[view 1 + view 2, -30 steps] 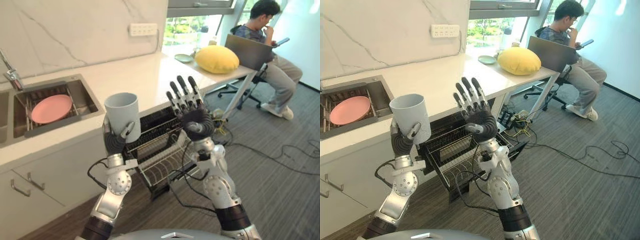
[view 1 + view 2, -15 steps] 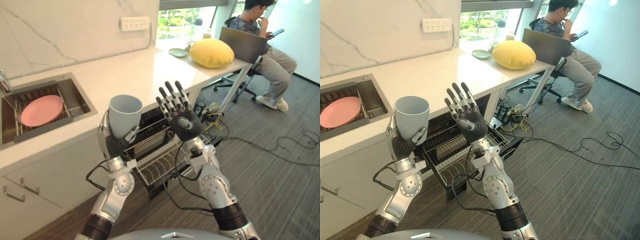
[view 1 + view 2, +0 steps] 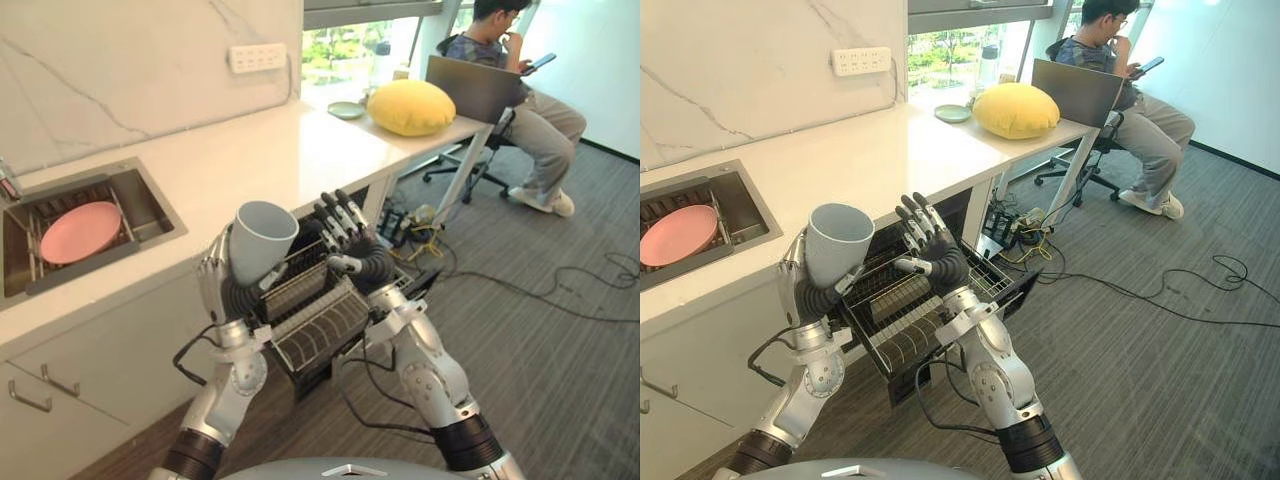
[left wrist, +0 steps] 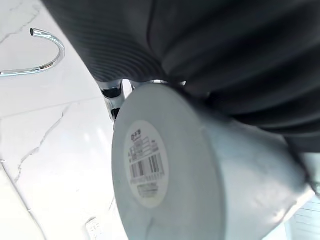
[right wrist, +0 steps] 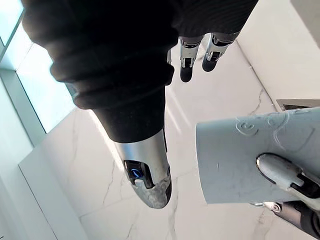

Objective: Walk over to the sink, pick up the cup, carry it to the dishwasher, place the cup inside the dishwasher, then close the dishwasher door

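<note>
The left hand (image 3: pixel 230 290) is curled around the grey cup (image 3: pixel 262 238), holding it raised and tilted near the tabletop (image 3: pixel 260 155) edge, by the pulled-out dishwasher rack (image 3: pixel 318 318). Just to its right, the right hand (image 3: pixel 358 256) is up with fingers straight and spread, holding nothing. Further left, a pink plate (image 3: pixel 78 231) lies in the sink (image 3: pixel 172 212).

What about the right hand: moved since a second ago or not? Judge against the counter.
Yes. The right hand has come down: its fingers stood well above the counter edge, now they reach about level with it.
</note>
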You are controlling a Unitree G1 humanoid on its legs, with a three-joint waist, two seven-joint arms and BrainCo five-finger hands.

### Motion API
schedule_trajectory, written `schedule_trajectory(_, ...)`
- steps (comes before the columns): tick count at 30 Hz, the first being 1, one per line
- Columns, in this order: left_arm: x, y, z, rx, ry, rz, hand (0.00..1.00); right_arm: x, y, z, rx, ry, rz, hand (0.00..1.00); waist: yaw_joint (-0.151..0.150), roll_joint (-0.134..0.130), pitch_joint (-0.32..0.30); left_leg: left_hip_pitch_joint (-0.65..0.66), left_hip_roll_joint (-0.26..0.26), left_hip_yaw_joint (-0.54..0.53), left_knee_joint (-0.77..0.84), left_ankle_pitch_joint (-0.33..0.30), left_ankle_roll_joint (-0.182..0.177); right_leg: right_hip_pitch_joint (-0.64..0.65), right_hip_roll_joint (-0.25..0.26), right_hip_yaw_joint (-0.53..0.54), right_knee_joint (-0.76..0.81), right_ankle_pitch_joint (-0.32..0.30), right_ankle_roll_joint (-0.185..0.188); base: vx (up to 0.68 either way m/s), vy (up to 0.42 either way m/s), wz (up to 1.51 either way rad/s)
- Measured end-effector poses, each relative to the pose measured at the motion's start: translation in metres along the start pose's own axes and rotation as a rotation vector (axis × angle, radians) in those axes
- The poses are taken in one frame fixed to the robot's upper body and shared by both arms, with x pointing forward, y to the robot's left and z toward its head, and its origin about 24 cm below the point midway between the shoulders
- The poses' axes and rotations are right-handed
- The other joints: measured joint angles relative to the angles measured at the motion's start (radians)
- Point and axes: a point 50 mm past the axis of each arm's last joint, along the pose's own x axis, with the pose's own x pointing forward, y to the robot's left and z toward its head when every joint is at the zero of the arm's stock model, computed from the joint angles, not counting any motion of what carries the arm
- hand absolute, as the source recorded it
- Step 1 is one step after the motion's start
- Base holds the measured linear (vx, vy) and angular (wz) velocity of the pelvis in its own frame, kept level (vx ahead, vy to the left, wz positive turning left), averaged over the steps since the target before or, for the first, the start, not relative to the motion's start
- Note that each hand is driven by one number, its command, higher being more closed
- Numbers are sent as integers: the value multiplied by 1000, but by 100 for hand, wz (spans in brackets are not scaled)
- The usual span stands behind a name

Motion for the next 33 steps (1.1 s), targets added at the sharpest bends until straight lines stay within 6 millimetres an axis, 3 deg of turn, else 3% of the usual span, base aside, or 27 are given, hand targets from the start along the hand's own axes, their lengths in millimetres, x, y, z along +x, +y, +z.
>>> schedule_trajectory(9,-5,-4,3,4,-31,-43,100,-4,0,-24,49,158,-17,0,2,-4,-24,-9,3,-21,-1,17,-2,-7,1,-19,4,-7,-8,-62,-2,7)
schedule_trajectory(25,-22,-18,12,-3,-121,-187,100,-3,6,-36,78,230,-43,0,11,-21,-63,-37,2,-46,-1,32,-1,-15,5,-23,-7,3,-8,-18,3,4)
schedule_trajectory(26,-23,-19,12,-3,-121,-191,100,-3,7,-36,78,232,-47,100,11,-21,-63,-37,2,-46,-1,33,-1,-15,5,-23,-7,3,-8,0,0,0)
schedule_trajectory(33,-25,-18,6,18,-115,-210,100,-4,5,-39,69,249,-90,100,11,-23,-65,-38,1,-56,-1,39,0,-13,4,-35,-4,4,-9,-14,-1,3)
